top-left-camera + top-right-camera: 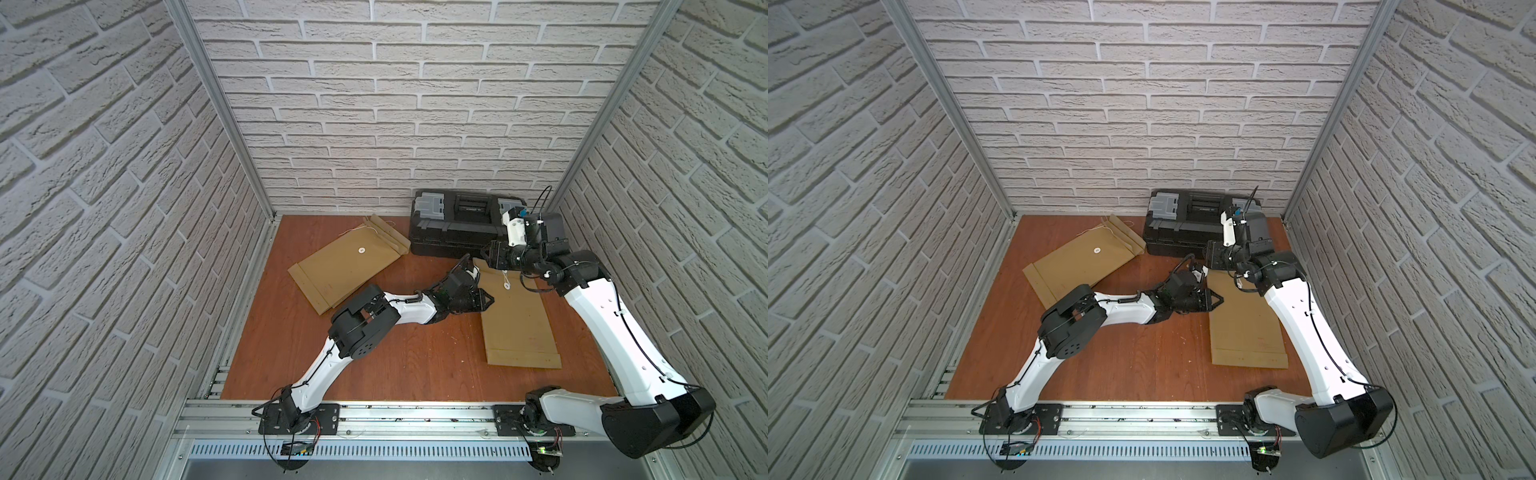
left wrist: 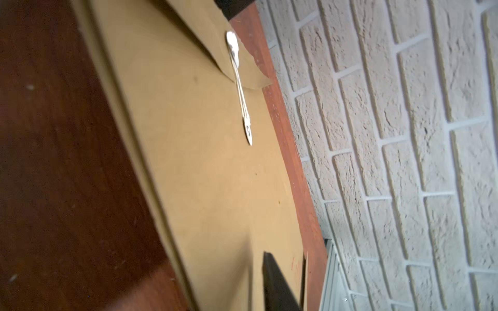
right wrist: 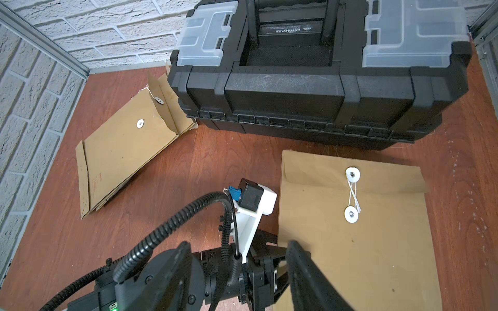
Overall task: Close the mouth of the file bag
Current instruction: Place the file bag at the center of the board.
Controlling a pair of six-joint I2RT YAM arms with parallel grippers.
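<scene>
Both arms reach inward, left hand [image 1: 482,300] low beneath the raised right hand [image 1: 488,254], whose fingers [image 3: 304,272] stand apart.

A brown file bag [image 1: 519,328] lies flat on the wooden table [image 1: 395,365]. The left gripper [image 1: 485,300] is at the bag's side edge, and the right gripper [image 1: 492,257] hangs over its top end. Another brown bag [image 1: 345,270] lies beside a black toolbox [image 1: 453,232].

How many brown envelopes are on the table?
2. The open envelope lies back left, beside the toolbox; the tied envelope lies in front of the toolbox. More may hide under the open one.
</scene>
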